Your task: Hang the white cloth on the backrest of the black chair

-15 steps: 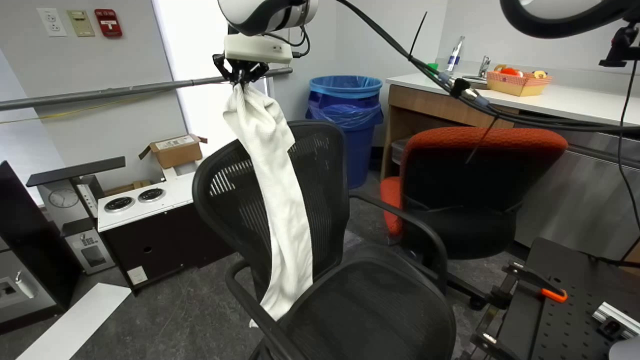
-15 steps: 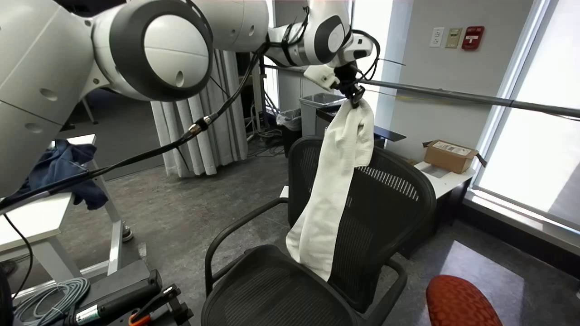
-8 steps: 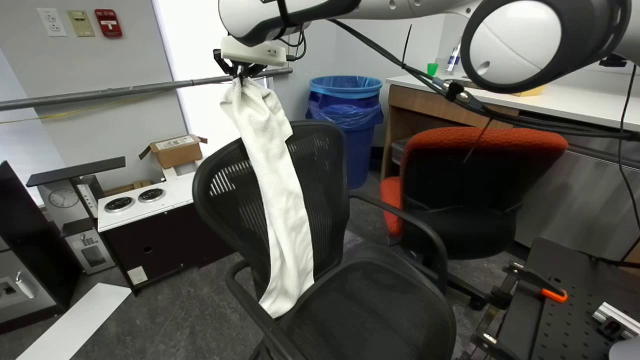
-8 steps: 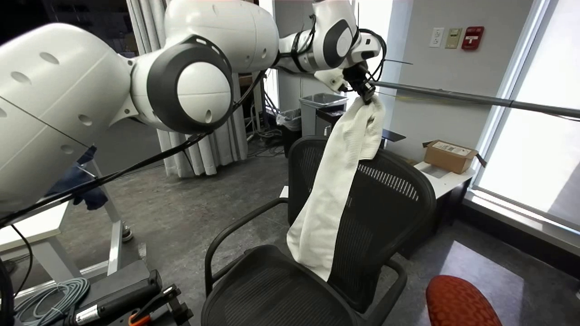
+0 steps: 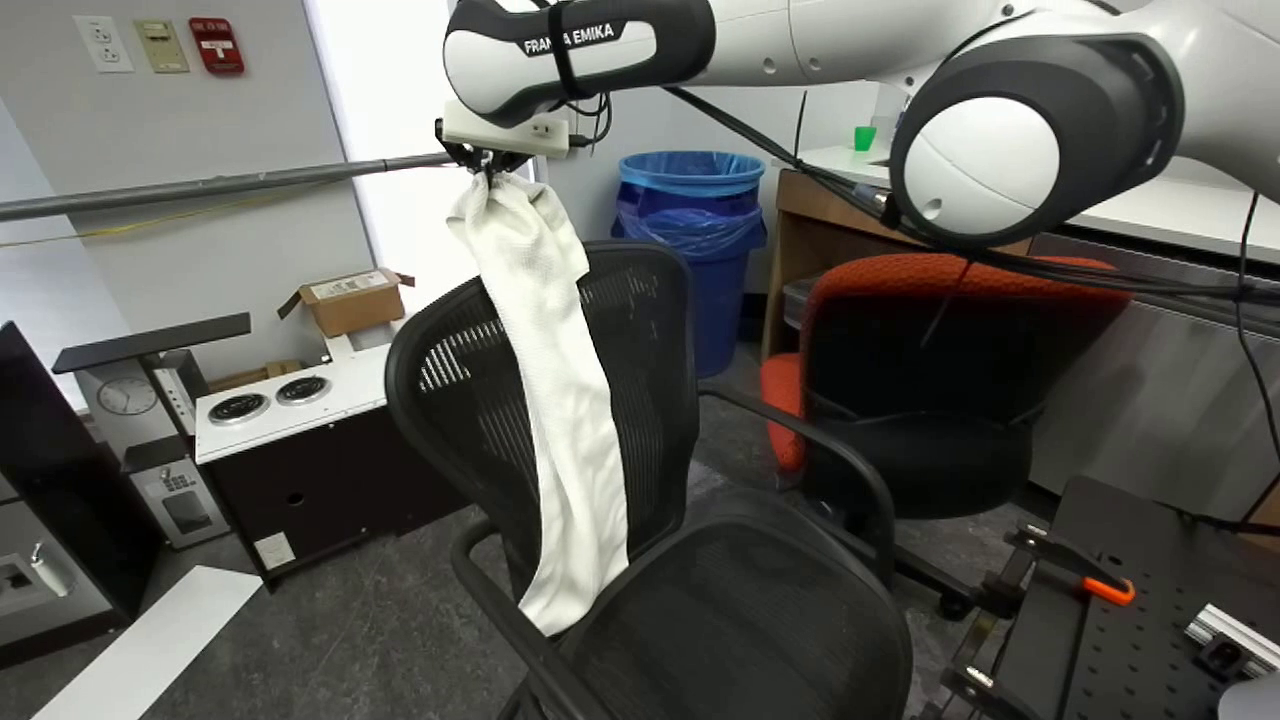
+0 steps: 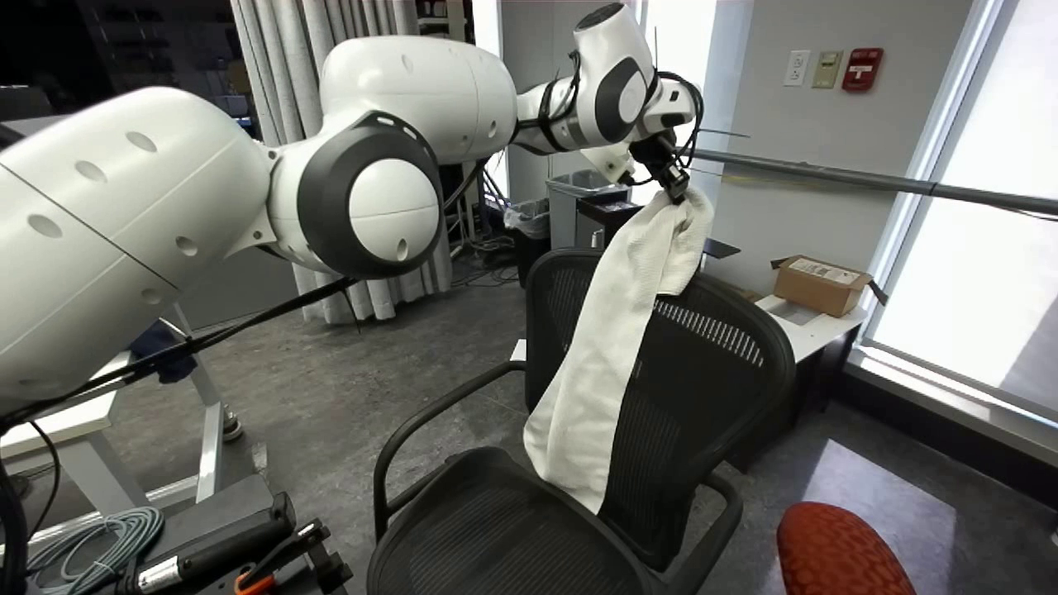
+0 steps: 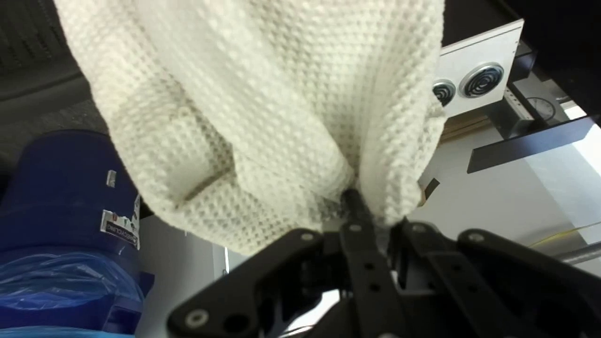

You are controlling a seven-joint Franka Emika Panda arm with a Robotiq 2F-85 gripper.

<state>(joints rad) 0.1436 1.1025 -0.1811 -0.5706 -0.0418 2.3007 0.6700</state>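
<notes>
Foreground: the black chair [image 5: 648,480], its mesh seat [image 5: 750,620] lowermost and its backrest [image 5: 645,370] rising behind. The white cloth [image 5: 570,430] hangs as a long, narrow strip before the front face of the backrest, as shown in both exterior views; its lower end reaches the rear of the seat, while a shorter fold falls beside the main strip at the level of the backrest's top edge. Whether that fold touches the edge cannot be told. Above the edge, the tool [image 5: 489,173] pinches the gathered upper end of the cloth; in the wrist view the fingers [image 7: 373,272] stand close together, bunched, waffle-textured fabric spreading out from their tips. The white arm [image 6: 413,91] extends to the tool from the left side of an exterior view. Middle ground: a red-and-black chair [image 5: 930,370] stands behind the black chair and to one side of it. Background: a blue bin [image 5: 705,280] with a translucent blue liner stands near a wood-fronted counter [image 5: 1180,220] carrying a green cup [image 5: 864,138]. On the opposite side, a cardboard box [image 5: 352,305] lies near a white-topped stove unit [image 5: 350,375] with two coil burners [image 5: 303,390]. A red fire alarm [image 5: 216,45] is mounted on the wall [image 5: 270,110].
</notes>
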